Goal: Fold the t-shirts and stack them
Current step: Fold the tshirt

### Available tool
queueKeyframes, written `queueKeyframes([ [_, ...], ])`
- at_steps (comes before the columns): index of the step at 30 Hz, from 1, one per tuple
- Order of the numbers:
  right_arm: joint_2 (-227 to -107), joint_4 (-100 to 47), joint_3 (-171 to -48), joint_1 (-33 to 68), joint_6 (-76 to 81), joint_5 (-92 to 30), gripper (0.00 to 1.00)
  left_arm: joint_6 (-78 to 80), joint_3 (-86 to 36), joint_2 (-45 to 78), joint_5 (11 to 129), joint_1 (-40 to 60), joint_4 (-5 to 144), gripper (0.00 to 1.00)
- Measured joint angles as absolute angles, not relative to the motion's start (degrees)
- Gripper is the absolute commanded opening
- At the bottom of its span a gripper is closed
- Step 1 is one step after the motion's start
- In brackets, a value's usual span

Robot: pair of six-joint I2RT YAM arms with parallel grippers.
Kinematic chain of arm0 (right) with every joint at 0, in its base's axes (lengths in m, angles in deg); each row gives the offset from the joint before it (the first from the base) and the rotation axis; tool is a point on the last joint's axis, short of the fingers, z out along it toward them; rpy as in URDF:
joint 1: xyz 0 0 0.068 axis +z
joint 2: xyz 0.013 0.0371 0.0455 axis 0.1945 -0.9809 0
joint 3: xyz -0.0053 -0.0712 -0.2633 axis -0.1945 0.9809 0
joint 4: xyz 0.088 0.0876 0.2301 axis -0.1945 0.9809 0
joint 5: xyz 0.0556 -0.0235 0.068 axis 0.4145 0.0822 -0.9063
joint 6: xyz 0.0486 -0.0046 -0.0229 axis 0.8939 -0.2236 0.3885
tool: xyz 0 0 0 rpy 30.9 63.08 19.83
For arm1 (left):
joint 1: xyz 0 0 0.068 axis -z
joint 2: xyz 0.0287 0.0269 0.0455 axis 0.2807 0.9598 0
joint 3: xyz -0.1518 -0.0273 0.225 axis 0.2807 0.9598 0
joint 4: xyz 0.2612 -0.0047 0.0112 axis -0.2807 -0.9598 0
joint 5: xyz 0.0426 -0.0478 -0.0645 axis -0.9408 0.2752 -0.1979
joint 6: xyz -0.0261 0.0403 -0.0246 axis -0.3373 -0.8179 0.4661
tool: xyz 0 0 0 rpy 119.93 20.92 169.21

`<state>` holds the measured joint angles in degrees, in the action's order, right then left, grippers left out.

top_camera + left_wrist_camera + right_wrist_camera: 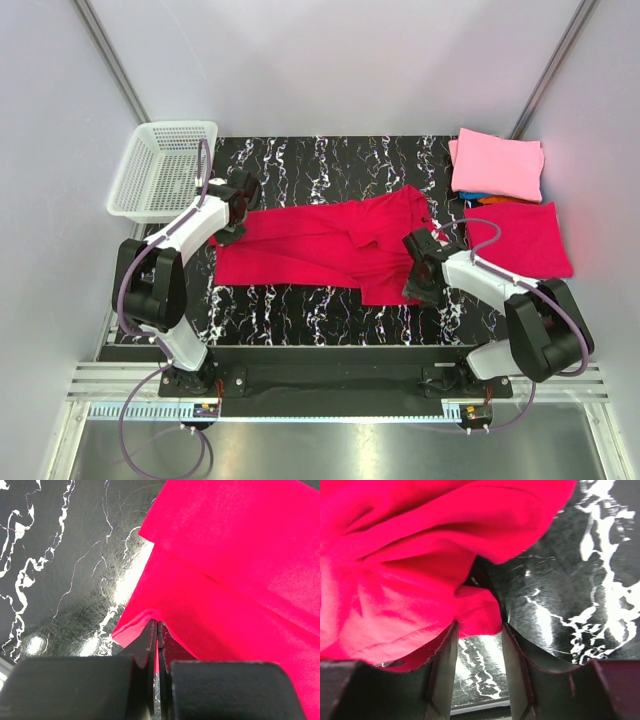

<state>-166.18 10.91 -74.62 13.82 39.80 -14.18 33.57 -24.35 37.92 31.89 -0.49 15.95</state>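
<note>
Marble table (300, 305): red shirt (310, 250) spread across; left gripper (156, 625) jaws together, pinching shirt edge; right gripper (480, 625) jaws apart, bunched cloth between tips.

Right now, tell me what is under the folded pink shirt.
A turquoise sliver and an orange sliver peek out at the pink shirt's near edge; the rest of them is covered.

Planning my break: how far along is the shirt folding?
Done: folded pink shirt on a pile, folded red shirt beside it. In hand: spread red shirt, left gripper shut on its edge, right gripper open at its bunched end. Left: finish folding, stack it.
</note>
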Motion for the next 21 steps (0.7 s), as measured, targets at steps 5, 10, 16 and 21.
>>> queueKeyframes([
  [5,-163.8,12.2,-74.1,13.8,41.8,-11.1,0.48,33.5,-24.3,37.9,31.9,-0.6,15.9,0.0],
  [10,-159.8,13.2,-73.6,13.8,43.0,-9.2,0.48,33.5,-24.3,37.9,31.9,-0.8,15.8,0.0],
  [16,-159.6,13.2,-73.5,13.9,43.3,-8.8,0.45,33.5,-24.3,37.9,31.9,-0.9,15.7,0.0],
  [21,-163.1,13.0,-73.0,13.9,43.7,-8.8,0.44,33.5,-24.3,37.9,31.9,-0.9,15.6,0.0],
])
